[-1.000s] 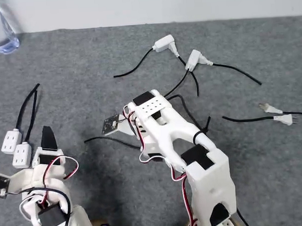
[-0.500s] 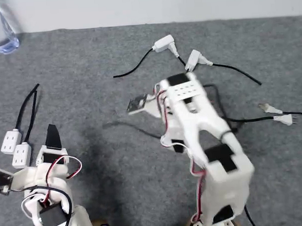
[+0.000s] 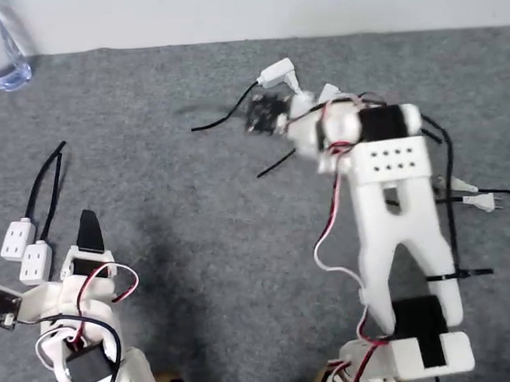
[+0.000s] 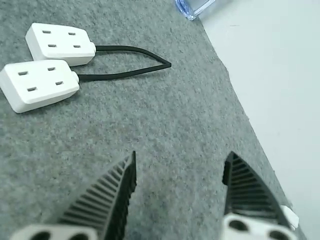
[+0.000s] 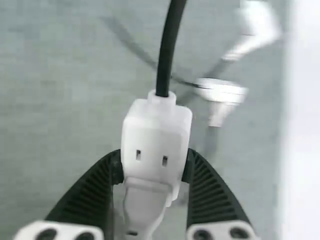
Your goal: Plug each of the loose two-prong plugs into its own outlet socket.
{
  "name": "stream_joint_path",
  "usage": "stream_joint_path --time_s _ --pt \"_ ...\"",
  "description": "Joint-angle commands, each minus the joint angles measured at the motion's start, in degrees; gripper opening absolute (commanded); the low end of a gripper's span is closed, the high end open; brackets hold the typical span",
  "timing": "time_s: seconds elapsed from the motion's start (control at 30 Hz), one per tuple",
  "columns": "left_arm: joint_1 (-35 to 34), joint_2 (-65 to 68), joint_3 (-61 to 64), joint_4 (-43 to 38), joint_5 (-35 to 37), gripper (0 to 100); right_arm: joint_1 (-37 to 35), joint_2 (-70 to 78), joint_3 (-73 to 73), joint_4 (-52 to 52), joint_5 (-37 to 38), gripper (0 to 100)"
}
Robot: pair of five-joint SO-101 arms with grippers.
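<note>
Grey felt-like cloth covers the counter (image 3: pixel 199 269), and a pale wall runs along its far edge. At the near left my left pincer (image 4: pixel 181 160) hangs low over bare cloth, its two black fingers spread wide with nothing between them. Just beyond it, toward the left edge, one white socket block (image 3: pixel 20 238) lies flat with a second socket block (image 3: pixel 36 261) just beside it. Their slots face up, and their black cords run off together toward the far side.

My right arm (image 3: pixel 400 218) is stretched out to the far middle of the counter. The right pincer (image 5: pixel 152 167) is clamped on a held socket (image 5: pixel 156 135), a small white piece with two slots showing. It sits squarely between the ribbed fingers, and a black cord (image 5: pixel 167 45) leaves its outer end. From above, that cord's loose end sticks out in the air to the left of the pincer.

Near the pincer lie a white cord end (image 3: pixel 277 72) and another white cord end (image 3: pixel 327 92). I cannot tell whether these are plugs or sockets.

To the right of the arm, a two-prong plug (image 3: pixel 460 185) and a second two-prong plug (image 3: pixel 484 202) lie loose on the cloth, close together, on black leads.

A clear bottle (image 3: pixel 2 50) stands in the far left corner.
</note>
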Motion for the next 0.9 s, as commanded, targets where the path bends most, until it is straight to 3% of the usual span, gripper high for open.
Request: stream_joint_path --time_s 0.0,0.7,0.77,0.87 --pt "0.4 -0.6 -0.7 -1.6 -0.4 27 2.6 3.5 0.4 -14.5 5.0 0.9" --pt "3.5 -0.6 0.0 -1.7 -0.4 27 -4.0 36.5 1.4 -75.6 11.1 1.8" --pt "3.5 -0.6 0.0 -1.7 -0.4 27 -3.7 37.6 1.5 -77.3 11.1 7.8" --pt "3.5 -0.6 0.0 -1.7 -0.4 27 -3.6 37.7 2.0 -77.8 9.8 27.0"
